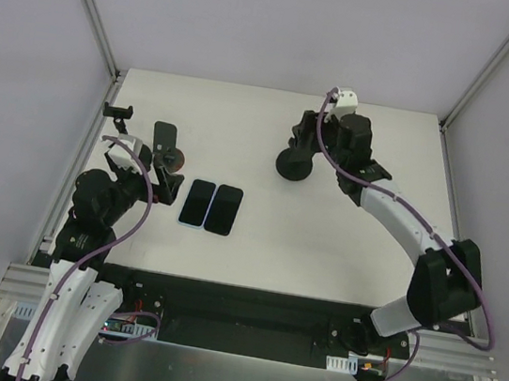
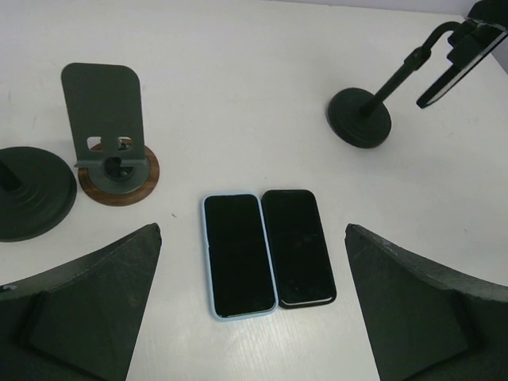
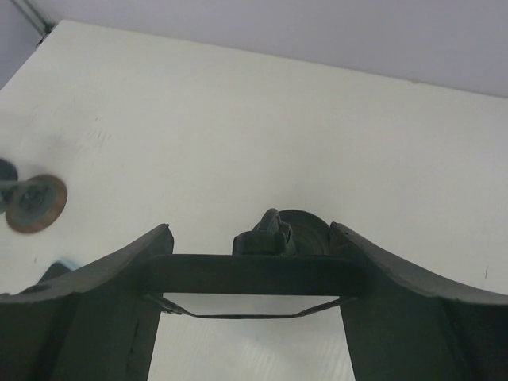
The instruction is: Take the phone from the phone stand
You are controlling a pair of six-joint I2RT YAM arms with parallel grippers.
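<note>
Here, white table (image 1: 322, 247), grey walls (image 1: 287, 25).

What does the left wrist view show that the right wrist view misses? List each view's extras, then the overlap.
Left wrist only: a full view of a blue-cased phone and a black phone lying flat side by side, plus the open left hand. Right wrist only: a close view of the right hand closed on the mounted phone at its ends. Both: the wood-based stand, the black stand with its round base, the mounted phone, and a corner of the flat phones.

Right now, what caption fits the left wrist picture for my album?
A blue-cased phone and black phone lie side by side; empty stand behind.
</note>
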